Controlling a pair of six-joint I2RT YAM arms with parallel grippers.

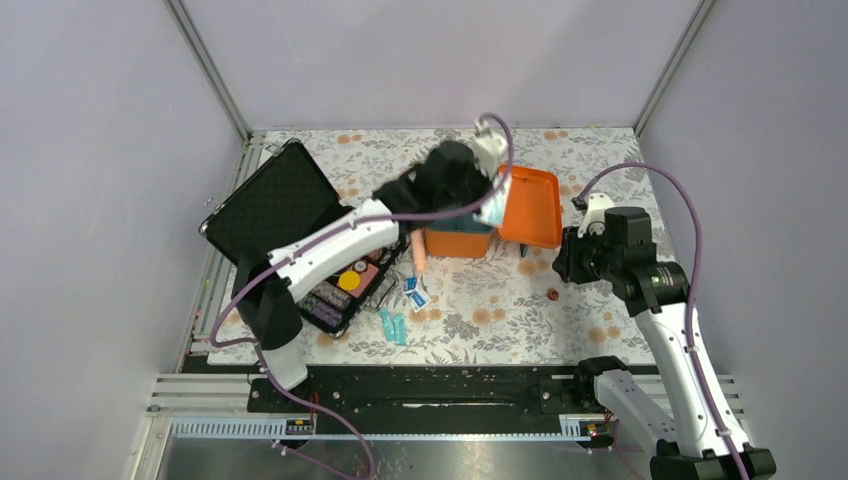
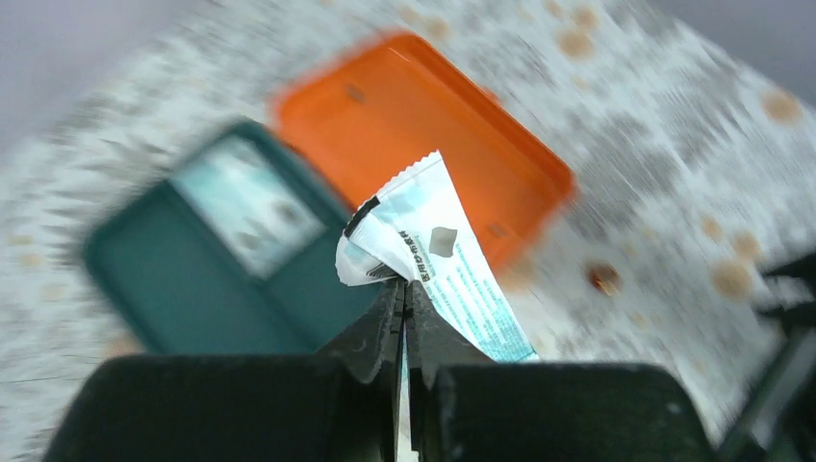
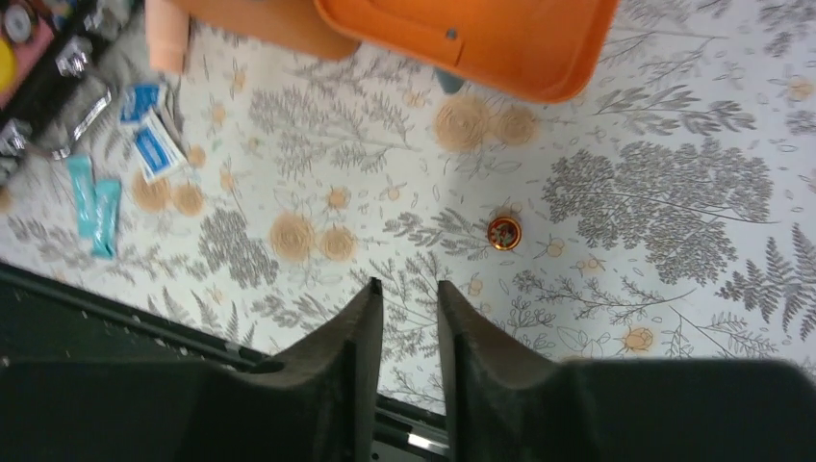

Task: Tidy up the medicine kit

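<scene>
**Sachet pinched over the kit, ready to drop**

The kit sits just below and ahead of the left claw. Its lid is thrown back open above the cloth beyond the tips, and its dark teal tray is down to their left. Something pale and flat seems to lie in one compartment, but the wrist view is too blurred to say what.

The left claw is clenched on a sachet, white and pale blue with a crimped end. The tips bite its lower left edge, and the rest stands up and leans to their right.

The sachet looks feather-light, limp and slick. Held by an edge like this it may flop or slide out, and a hold across the middle of the flat would be surer. It will likely flutter when let go, so the drop should come low over a compartment.

The kit looks like light, hard, smooth plastic, apt to skid on the cloth. If it needs steadying, the wall or rim is the place, not the hinged lid.

The right claw is released, fingers parted with nothing between them, over bare cloth. A small round coppery cap lies just ahead and right of its tips, and the lid's edge is well ahead. Blue packets, teal strips and a peach tube lie far to its left. A black case lies behind the left claw, under its arm.
</scene>
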